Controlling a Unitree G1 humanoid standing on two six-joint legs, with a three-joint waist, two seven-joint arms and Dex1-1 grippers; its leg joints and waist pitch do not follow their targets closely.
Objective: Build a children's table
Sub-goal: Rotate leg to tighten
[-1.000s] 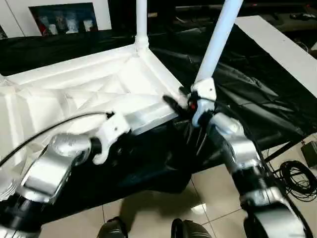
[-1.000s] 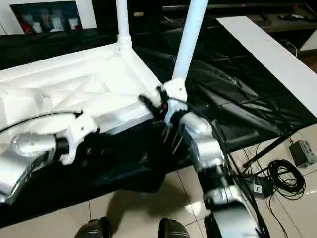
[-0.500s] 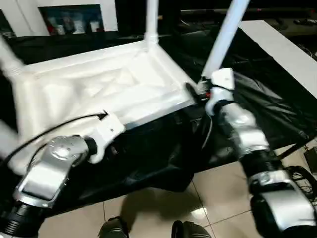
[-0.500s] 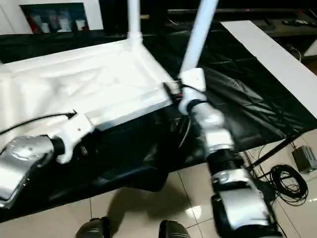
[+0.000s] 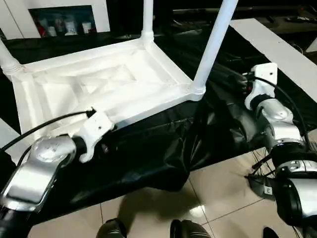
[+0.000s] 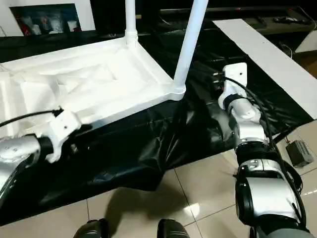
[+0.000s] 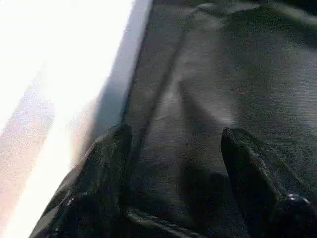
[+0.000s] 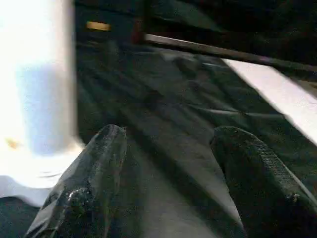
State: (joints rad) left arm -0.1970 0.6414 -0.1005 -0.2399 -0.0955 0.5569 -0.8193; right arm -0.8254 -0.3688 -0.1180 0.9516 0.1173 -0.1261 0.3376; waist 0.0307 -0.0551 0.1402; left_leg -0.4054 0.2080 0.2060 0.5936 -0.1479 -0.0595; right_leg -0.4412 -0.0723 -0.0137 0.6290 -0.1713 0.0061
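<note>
The tabletop (image 5: pixel 99 84) lies upside down on the black-draped table (image 5: pixel 163 148), ribbed underside up, its long side running from the left claw (image 7: pixel 171 148) toward the right claw (image 8: pixel 166 148). Legs (image 5: pixel 214 44) stand upright in its corners, flared ends seated in the sockets. A second ago the right claw gripped the near-right leg; now it hangs spread and empty, pulled off just beside that leg. The left claw, open wider than before, holds nothing and hovers by the tabletop's near edge.
</note>
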